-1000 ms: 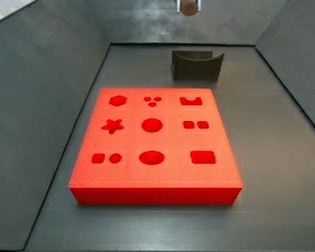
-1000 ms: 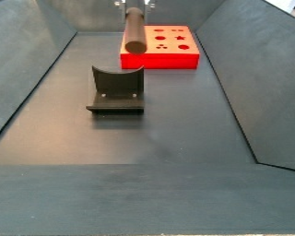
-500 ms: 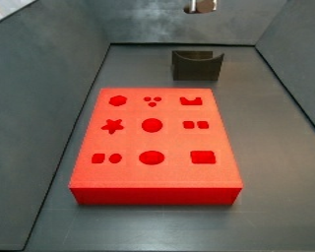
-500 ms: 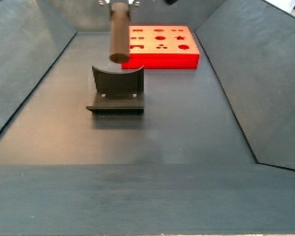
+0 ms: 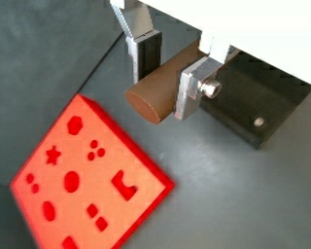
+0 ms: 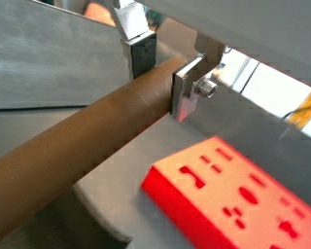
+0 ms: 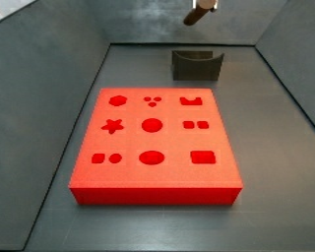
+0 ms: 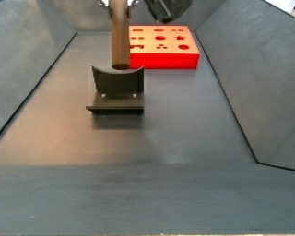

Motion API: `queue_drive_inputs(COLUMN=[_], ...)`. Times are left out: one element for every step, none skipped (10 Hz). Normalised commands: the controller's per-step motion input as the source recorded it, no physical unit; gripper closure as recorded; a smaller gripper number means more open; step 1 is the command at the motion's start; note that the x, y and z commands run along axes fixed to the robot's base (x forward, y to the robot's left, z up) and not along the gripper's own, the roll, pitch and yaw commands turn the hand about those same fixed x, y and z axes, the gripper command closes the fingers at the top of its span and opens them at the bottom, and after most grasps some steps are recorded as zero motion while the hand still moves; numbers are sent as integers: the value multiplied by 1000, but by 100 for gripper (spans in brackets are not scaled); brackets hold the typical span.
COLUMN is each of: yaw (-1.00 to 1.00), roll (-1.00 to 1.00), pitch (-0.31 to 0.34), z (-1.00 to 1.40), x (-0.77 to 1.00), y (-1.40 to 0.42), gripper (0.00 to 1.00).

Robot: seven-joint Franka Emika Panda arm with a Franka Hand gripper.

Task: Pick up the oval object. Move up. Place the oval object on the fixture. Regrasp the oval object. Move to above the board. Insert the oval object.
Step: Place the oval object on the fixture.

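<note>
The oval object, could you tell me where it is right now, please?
The oval object is clamped in the gripper, hanging in the air over the fixture, nearer to it than to the board.

Since a second ago the pincer (image 5: 169,70) has carried the long brown rounded peg (image 8: 118,35) a little sideways above the dark grey notched fixture (image 8: 115,90), and it now hangs tilted.

We saw oval object (image 8: 118,37) hanging tilted above fixture (image 8: 115,90), lower end well above its notch. Gripper (image 8: 118,3) held rod's top at frame edge, mostly cropped. Board (image 8: 162,47) lay beyond fixture, on grey floor (image 8: 150,138).
</note>
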Motion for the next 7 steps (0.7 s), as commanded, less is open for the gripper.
queue_drive_inputs(yaw=[-214, -208, -200, -180, -158, -115, -93], roll=[-949, -767, -581, -340, -222, -198, -191], pitch=[123, 87, 50, 8, -20, -80, -91], z=[-15, -17, -17, -13, -6, -1000, -1000], x=[80, 76, 74, 68, 61, 84, 92], y=[44, 44, 42, 40, 29, 124, 123], gripper=[100, 100, 100, 100, 100, 100, 100])
